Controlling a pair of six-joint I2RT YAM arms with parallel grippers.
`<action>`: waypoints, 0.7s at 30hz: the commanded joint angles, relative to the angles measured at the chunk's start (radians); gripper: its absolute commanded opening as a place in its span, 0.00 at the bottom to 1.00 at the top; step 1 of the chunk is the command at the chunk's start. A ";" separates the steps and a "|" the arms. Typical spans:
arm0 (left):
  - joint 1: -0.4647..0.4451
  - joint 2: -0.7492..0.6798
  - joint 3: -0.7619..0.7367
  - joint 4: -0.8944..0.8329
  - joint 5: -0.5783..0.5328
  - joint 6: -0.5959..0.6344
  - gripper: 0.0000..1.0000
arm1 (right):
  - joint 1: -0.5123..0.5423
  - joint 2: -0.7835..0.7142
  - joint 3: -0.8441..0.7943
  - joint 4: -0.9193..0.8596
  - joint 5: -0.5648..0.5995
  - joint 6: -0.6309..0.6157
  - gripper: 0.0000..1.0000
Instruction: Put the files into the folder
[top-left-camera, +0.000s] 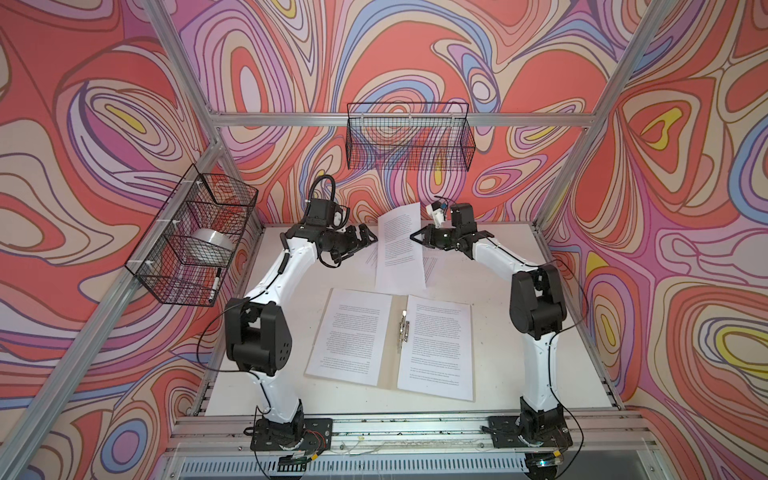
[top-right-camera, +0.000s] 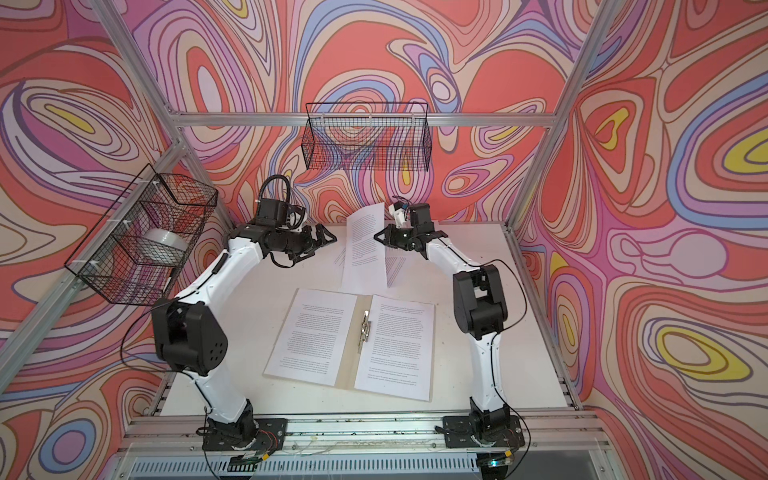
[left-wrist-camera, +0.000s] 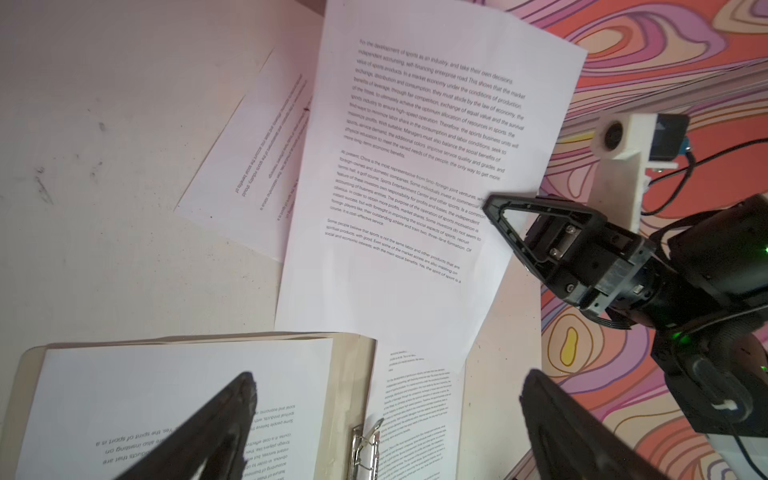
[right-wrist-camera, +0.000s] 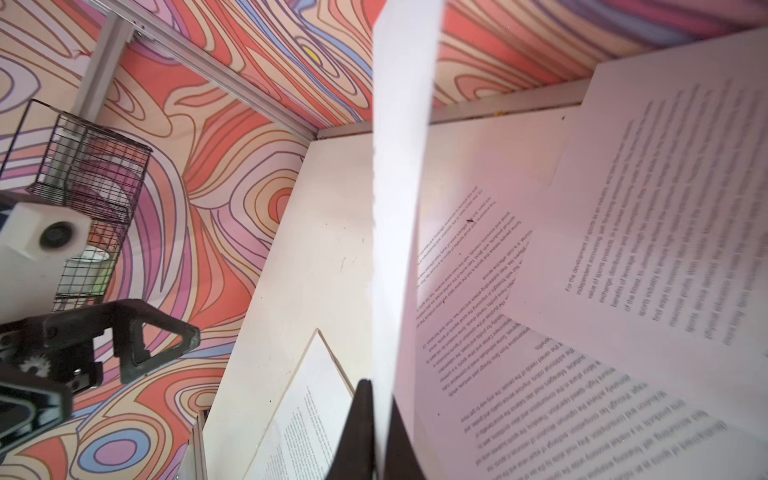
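Right jaws clench the raised sheet (top-left-camera: 399, 249) by its 3 o'clock edge; its long axis runs 12 to 6, with the folder (top-left-camera: 390, 365) at 6. Left jaws released, at 9.

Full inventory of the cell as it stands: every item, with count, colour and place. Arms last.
folder: 1, tan, lying open mid-table
metal clip: 1, silver, on the folder's spine
filed sheets: 2 visible, white with black print, one on each folder half
lifted sheet: 1, white printed, raised behind the folder
flat sheet: at least 1, white printed, on the table under the lifted sheet
wire baskets: 2, black, one on the left wall, one on the back rail
tape roll: 1, silvery, in the left basket
marker: 1, white with dark cap, in the left basket
table: 1, white
left gripper: open, holding nothing, beside the lifted sheet
right gripper: shut on the lifted sheet's edge
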 joint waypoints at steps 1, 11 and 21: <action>-0.011 -0.059 -0.091 -0.016 -0.018 0.039 1.00 | -0.011 -0.223 -0.096 -0.050 0.082 0.012 0.00; -0.063 -0.240 -0.319 -0.060 0.066 0.148 1.00 | -0.194 -0.723 -0.554 -0.234 -0.027 0.149 0.00; -0.065 -0.247 -0.405 -0.061 0.114 0.186 1.00 | -0.224 -0.780 -0.958 -0.288 0.150 -0.022 0.00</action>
